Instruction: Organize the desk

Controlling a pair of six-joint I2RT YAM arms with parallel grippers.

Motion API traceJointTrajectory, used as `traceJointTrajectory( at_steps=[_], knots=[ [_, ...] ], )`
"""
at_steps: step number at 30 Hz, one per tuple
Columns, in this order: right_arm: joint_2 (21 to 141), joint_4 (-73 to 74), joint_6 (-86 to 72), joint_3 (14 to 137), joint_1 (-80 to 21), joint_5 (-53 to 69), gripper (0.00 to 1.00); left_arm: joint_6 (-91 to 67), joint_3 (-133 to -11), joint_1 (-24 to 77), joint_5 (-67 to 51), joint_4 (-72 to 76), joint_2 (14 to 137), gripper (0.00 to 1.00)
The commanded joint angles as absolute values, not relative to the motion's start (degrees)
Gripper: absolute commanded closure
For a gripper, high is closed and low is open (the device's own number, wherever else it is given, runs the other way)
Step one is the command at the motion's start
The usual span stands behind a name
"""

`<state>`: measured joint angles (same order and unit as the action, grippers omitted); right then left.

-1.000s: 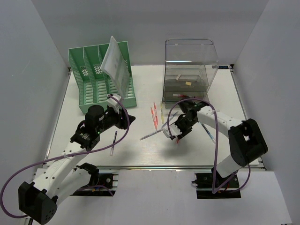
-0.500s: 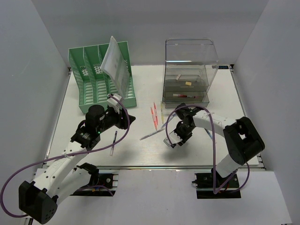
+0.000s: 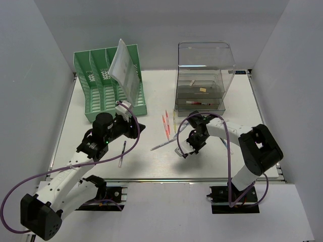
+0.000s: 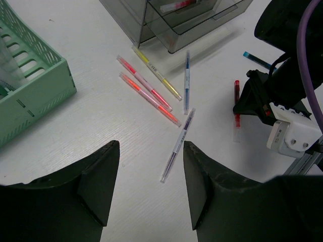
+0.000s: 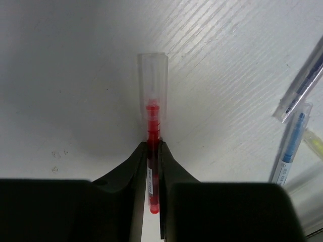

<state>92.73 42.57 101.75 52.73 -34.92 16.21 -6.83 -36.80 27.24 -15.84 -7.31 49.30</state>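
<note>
Right wrist view: the right pincer (image 5: 154, 146) is closed on a red pen (image 5: 153, 121) lying on the table (image 5: 70, 75). The left pincer (image 4: 151, 151) hangs open above the table. Treat the task as barely begun: several pens (image 4: 150, 97) lie loose beside the drawer box (image 3: 204, 65), and you have yet to stow them.

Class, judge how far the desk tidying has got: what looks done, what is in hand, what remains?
Done: a few items lie in the clear drawer box, papers stand in the green rack. In hand: the right gripper is shut on a red pen on the desk. Left: highlighters, a blue pen, a purple pen and a black pen lie loose; the left gripper hangs open, empty.
</note>
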Motion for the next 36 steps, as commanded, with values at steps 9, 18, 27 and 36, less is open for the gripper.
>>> traceJointTrajectory(
  at_steps=[9, 18, 27, 36],
  knots=[
    [85.0, 41.8, 75.7, 53.0, -34.8, 26.2, 0.96, -5.9, -36.5, 27.5, -14.6, -6.6, 49.5, 0.37],
    [74.5, 40.8, 52.7, 67.9, -33.5, 16.2, 1.00, -5.4, -35.9, 27.5, -14.4, -6.2, 50.3, 0.37],
    [76.3, 30.0, 59.7, 69.5, -29.6, 0.4, 1.00, -5.0, -35.7, 27.5, -14.3, -6.2, 51.1, 0.37],
    [85.5, 24.2, 71.4, 71.0, -26.1, -2.0, 0.91, -4.8, -35.7, 27.5, -14.3, -6.1, 51.2, 0.37]
  ],
)
